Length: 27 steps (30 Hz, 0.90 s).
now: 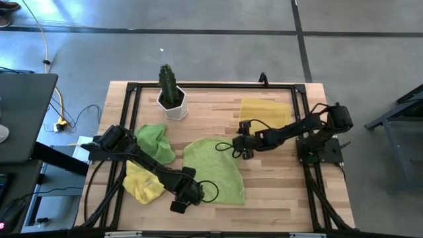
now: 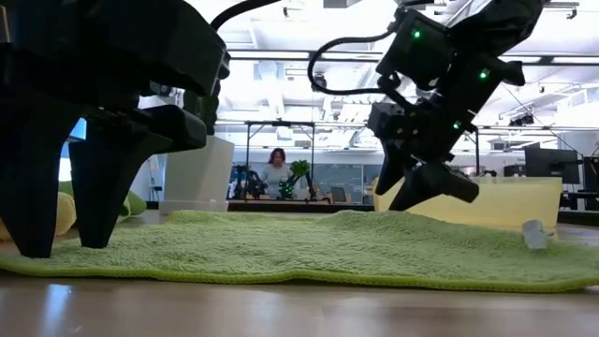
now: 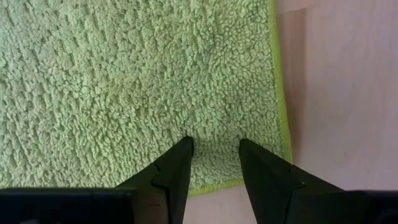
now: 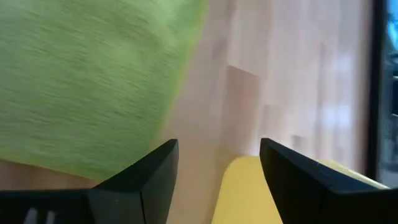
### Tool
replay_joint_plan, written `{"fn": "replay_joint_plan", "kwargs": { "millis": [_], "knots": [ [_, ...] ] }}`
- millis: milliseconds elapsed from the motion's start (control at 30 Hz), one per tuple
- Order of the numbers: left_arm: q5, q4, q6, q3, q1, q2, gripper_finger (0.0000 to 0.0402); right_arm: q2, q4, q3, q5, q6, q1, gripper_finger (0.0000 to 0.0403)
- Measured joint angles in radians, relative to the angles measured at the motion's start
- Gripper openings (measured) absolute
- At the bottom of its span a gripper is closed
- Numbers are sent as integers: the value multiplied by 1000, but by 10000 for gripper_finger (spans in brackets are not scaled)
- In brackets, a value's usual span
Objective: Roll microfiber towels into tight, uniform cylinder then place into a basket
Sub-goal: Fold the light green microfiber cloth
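Towel edge lies under open left pincer.

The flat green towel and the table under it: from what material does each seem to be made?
The flat green towel looks like soft microfiber terry: the left wrist view shows dense curly loops and a stitched edge, matte. The table appears to be light wood in joined strips, probably butcher block, with a smooth, faintly glossy finish; the low view shows soft reflections on it.
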Motion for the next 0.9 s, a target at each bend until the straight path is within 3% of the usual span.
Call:
{"fn": "replay_joint_plan", "kwargs": {
  "millis": [100, 300, 467, 900],
  "knots": [
    [-3, 0, 0, 0, -2, 0, 131, -26, -13, 0, -9, 62, 20, 220],
    [-3, 2, 0, 0, -2, 0, 131, -56, -31, -1, -209, 268, 78, 220],
    [-3, 4, -1, 0, -2, 0, 131, -3, 13, -36, -222, 298, 104, 220],
    [-4, 8, -27, 0, -3, 0, 131, 47, 18, -46, 75, 184, 102, 220]
  ]
}}
